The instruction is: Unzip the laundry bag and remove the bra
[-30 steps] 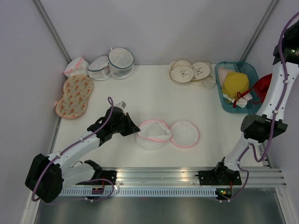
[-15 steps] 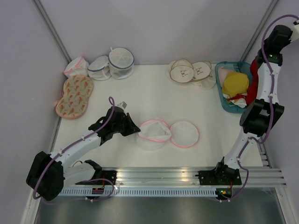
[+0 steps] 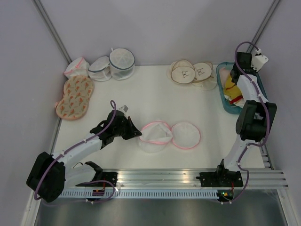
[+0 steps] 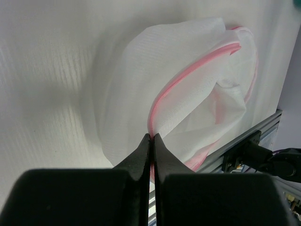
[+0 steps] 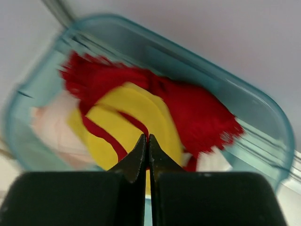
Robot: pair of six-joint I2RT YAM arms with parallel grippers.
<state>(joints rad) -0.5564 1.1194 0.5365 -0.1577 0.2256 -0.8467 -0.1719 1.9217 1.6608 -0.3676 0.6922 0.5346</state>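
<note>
**Surface and room.** A white desk point(image 3: 155, 94) is enclosed by grey walls. The laundry bag point(image 3: 162, 134) lies open in two halves at the desk's near centre. Beyond the bag to the left, grey-rimmed mesh bags point(image 3: 115, 63) stand. Beyond it to the right, a teal basket point(image 3: 225, 107) holds a red garment point(image 5: 197, 108) and a yellow garment point(image 5: 141, 113).

**Claws.** The left claw point(image 4: 152, 137) is clenched on the bag's pink zipper rim at the bag's left edge. The right claw point(image 5: 146, 137) is pressed closed above the basket, far right of the bag.

**Change.** The right arm has been swung inward from the frame's edge. The red garment, seen hanging half a second earlier, now lies in the basket. The bag and left arm are nearly unmoved.

**Obscured.** The basket is partly covered by the right arm in the top view. The right wrist view is blurred. The bag's contents cannot be made out.
</note>
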